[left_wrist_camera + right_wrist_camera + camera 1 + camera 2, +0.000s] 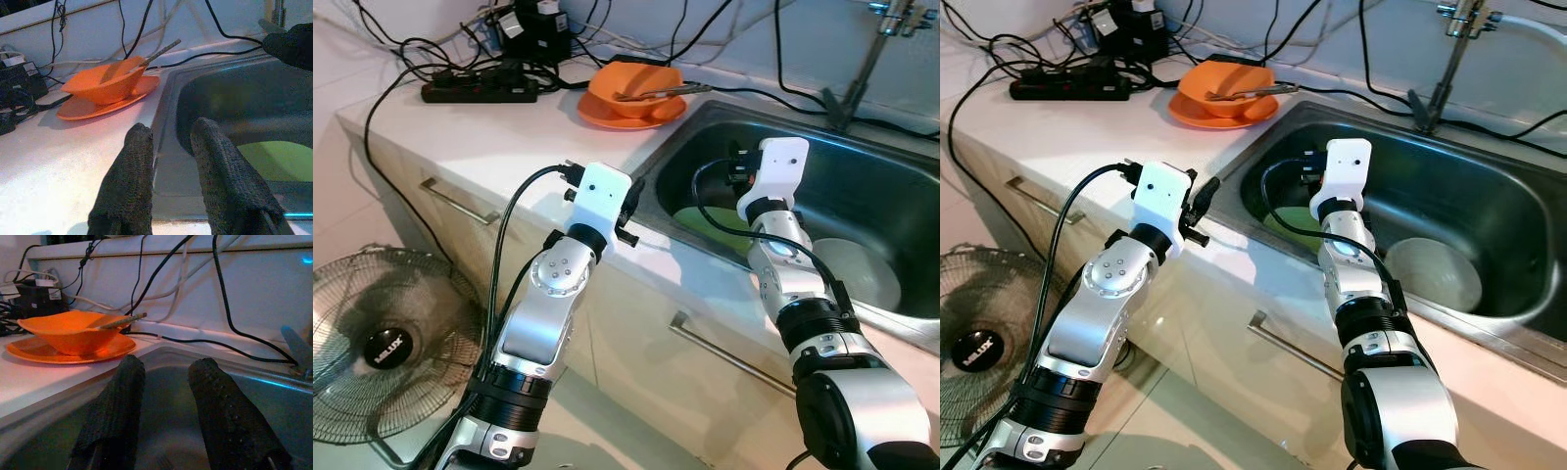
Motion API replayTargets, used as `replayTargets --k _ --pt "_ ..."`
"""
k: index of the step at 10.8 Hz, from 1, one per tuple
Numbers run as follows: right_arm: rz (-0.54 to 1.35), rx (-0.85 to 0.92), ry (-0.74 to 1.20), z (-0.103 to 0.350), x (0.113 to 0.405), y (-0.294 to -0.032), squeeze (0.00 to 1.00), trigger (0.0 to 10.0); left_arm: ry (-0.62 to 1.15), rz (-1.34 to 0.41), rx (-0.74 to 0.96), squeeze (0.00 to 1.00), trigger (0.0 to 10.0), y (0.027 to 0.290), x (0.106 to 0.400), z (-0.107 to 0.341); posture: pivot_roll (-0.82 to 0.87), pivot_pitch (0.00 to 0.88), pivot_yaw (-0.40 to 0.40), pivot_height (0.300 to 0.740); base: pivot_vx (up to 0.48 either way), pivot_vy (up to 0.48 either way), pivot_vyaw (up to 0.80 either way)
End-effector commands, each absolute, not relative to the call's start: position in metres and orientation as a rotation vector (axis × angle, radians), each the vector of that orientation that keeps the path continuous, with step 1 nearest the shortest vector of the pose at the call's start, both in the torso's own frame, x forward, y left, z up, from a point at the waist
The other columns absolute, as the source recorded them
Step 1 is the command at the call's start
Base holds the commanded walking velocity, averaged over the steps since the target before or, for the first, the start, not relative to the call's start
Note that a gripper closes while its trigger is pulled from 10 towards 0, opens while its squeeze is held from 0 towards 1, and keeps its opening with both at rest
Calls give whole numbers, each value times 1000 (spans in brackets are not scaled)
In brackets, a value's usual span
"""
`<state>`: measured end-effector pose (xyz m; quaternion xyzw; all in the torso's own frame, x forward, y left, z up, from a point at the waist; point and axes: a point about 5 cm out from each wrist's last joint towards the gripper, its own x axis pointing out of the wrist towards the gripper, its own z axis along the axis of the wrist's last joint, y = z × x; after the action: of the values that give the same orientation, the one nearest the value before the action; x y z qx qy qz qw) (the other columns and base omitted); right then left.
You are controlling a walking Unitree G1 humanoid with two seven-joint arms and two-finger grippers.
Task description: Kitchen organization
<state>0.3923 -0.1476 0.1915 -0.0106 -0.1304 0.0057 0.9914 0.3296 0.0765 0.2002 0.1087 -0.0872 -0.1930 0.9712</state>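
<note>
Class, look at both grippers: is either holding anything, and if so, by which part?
Nothing is held. The left gripper is open over the counter edge; the right gripper is open over the sink.

Brushed steel sink (862,186), glossy orange bowl (631,90), probably plastic, smooth white counter (509,147), knobbly black fingers (129,191).

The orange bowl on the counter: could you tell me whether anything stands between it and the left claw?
Nothing visible does. The left claw hovers open at the sink's edge, and only bare white counter lies between it and the orange bowl on its orange plate.
</note>
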Motion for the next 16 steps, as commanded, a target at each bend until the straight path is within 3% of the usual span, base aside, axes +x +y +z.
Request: replayTargets --k 1,6,7,16 --pt "18 -17 -293 197 392 -148 0 10000 -171 -385 227 0 10000 76 331 199 188 70 10 740 0 0 0" --pt "31 -5 -319 199 388 -147 0 10000 -204 -356 228 0 10000 78 333 199 188 70 10 740 0 0 0" --pt "101 62 -420 188 363 -129 0 10000 -370 -49 209 0 10000 116 331 195 163 49 7 740 0 0 0" --pt "126 83 -409 186 357 -124 0 10000 -432 -55 236 0 10000 111 334 183 164 25 6 740 0 0 0"
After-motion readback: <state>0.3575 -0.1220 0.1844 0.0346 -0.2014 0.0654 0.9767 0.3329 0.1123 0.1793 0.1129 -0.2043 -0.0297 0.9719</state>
